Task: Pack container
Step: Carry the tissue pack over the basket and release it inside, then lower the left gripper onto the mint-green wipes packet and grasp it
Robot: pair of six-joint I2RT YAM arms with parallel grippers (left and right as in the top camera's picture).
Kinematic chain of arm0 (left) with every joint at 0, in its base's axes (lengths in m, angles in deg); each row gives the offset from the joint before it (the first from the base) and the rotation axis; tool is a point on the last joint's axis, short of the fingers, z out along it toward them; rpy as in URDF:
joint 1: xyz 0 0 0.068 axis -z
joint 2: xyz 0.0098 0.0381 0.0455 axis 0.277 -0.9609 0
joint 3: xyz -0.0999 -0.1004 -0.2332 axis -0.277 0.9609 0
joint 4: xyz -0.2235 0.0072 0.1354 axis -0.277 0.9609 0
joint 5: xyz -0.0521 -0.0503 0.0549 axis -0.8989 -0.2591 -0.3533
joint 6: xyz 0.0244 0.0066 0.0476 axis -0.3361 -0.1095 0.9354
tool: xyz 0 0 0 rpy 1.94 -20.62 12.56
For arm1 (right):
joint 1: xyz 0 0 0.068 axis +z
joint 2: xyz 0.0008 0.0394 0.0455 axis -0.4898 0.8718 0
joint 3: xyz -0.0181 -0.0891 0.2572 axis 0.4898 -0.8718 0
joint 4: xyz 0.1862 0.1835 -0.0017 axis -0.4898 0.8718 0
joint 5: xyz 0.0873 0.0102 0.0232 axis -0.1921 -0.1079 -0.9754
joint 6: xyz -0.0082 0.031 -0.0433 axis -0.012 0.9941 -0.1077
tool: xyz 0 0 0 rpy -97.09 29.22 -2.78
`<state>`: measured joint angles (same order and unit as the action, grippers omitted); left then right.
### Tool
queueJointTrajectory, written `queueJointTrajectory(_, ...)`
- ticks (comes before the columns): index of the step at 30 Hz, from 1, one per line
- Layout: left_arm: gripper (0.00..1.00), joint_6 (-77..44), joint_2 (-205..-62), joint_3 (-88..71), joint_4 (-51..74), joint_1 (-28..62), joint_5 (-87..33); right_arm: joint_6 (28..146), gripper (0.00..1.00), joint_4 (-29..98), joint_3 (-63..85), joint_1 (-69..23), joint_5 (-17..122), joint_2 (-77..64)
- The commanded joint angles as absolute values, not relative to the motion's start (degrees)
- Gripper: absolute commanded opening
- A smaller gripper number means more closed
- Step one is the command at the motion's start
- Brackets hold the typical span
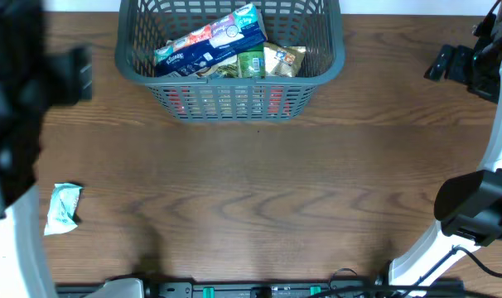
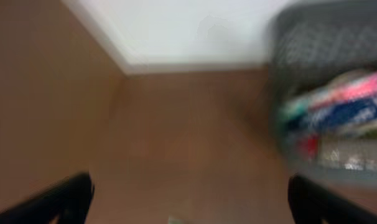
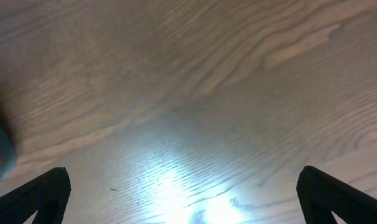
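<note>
1. The container [image 1: 231, 101] sits at the far edge of the table [image 1: 259, 190], with packets [image 1: 211, 41] inside.
2. Left gripper [image 2: 188, 205]: jaws spread wide, holding nothing.
3. Right gripper [image 3: 185, 193]: jaws spread wide, holding nothing.

You see a blurred view: the left end effector [image 2: 188, 208] spread wide over the brown tabletop [image 2: 176, 143], and the container [image 2: 319, 43] at right holding bright packets [image 2: 344, 106].
</note>
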<state>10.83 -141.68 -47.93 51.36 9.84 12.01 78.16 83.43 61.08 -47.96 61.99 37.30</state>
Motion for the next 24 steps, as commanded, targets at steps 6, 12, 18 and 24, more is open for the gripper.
queueJointTrajectory(6, 0.98, -1.3, -142.9, -39.1, 57.6, -6.5, 12.0, 77.2, 0.99, 83.0, 60.7, -48.4, 61.8, 37.1)
queueJointTrajectory(12, 0.98, 1.0, -142.9, -20.7, 47.4, -12.9, 2.6, 77.2, 0.99, 83.0, 60.7, -48.4, 61.8, 37.1)
queueJointTrajectory(18, 0.98, 16.8, -143.1, -1.8, 35.7, -14.1, -0.4, 77.2, 0.99, 83.0, 60.7, -48.4, 61.8, 37.1)
queueJointTrajectory(24, 0.98, 21.7, -143.2, 7.0, 30.2, -13.8, -2.1, 77.2, 0.99, 83.0, 60.7, -48.4, 61.8, 37.1)
